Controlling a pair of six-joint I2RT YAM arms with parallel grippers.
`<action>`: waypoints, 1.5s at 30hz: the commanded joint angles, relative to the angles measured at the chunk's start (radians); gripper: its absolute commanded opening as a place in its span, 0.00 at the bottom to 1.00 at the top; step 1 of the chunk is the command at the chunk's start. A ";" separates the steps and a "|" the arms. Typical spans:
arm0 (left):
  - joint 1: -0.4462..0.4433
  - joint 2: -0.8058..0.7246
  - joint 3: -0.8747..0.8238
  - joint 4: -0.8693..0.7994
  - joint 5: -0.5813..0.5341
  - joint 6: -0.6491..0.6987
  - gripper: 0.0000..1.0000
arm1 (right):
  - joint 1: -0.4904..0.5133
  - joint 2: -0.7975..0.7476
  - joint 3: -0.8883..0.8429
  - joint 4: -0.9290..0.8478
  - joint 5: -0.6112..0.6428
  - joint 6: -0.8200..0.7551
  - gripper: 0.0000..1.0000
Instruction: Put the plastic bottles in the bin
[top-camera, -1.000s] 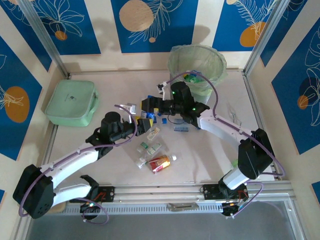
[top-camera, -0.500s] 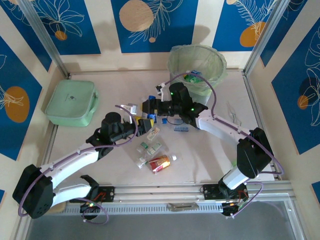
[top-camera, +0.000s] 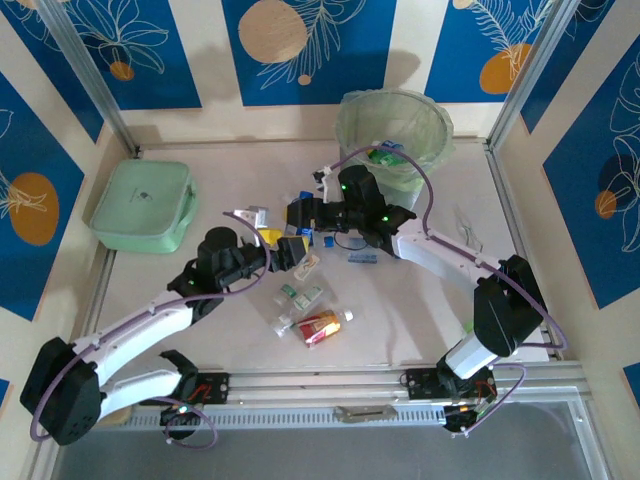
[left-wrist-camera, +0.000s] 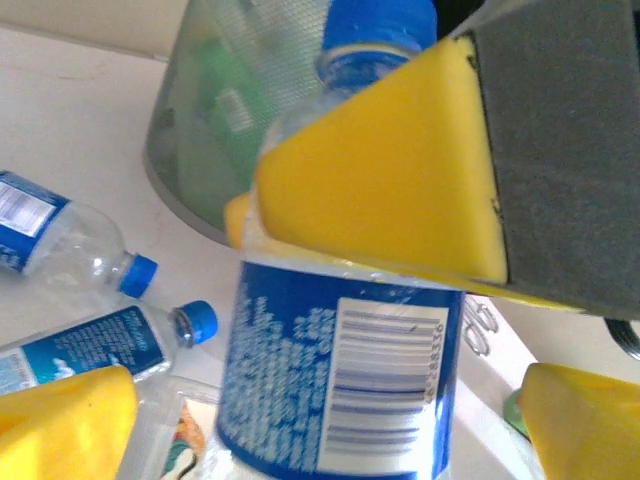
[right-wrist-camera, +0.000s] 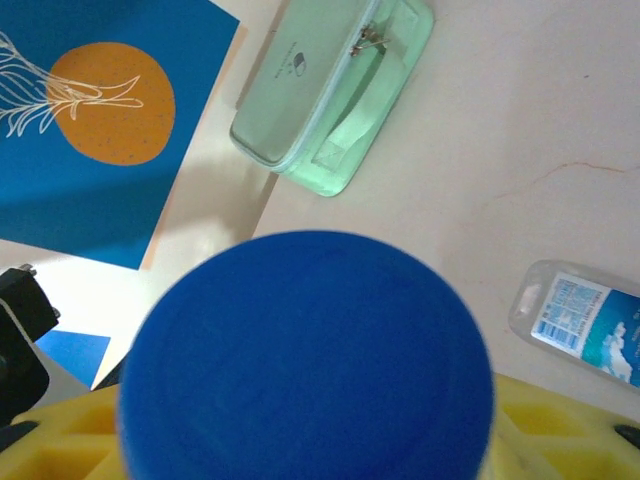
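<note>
1. While the right gripper (top-camera: 303, 213) pinched the clear, blue-capped bottle (left-wrist-camera: 340, 380) at its shoulder, the left gripper (top-camera: 283, 246) stood wide open around it (both jaws off its glossy label).
2. Round, translucent grey bin (left-wrist-camera: 200, 130) stood just behind.

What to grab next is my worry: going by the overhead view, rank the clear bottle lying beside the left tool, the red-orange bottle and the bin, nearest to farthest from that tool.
1. Clear bottle, on the table just right of the left tool.
2. Red-orange bottle, closer to the arm bases.
3. Bin, at the far edge, right of centre.
</note>
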 joint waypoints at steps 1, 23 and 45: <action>-0.001 -0.049 -0.040 -0.021 -0.144 -0.031 0.99 | -0.025 -0.026 0.005 -0.046 0.043 -0.021 0.57; 0.118 0.115 0.010 -0.282 -0.228 -0.171 0.99 | -0.181 -0.219 0.172 -0.236 0.241 -0.269 0.56; 0.119 0.112 -0.020 -0.277 -0.209 -0.198 0.99 | -0.525 0.057 0.569 -0.258 0.264 -0.337 0.55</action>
